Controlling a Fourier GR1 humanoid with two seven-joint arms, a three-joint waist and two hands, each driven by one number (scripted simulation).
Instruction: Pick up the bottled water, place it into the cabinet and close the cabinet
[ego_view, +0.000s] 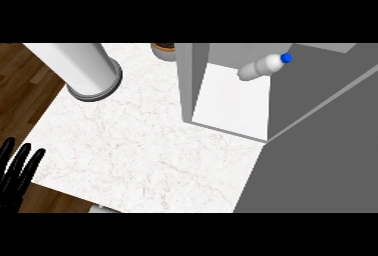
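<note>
The bottled water (260, 66), clear with a blue cap, lies tilted inside the grey cabinet (186, 80), on its white floor near the back right. The cabinet's grey door (317, 150) stands open and fills the right side of the view. My left hand (15, 172) rests at the lower left edge with its fingers straight up, far from the bottle and holding nothing. My right hand does not show.
A large pale cylinder (85, 67) with a dark-ringed end stands upright on the marble counter (140, 150) at the top left. A brown round thing (164, 47) peeks out behind the cabinet. Wooden floor (26, 80) lies beyond the counter's left edge.
</note>
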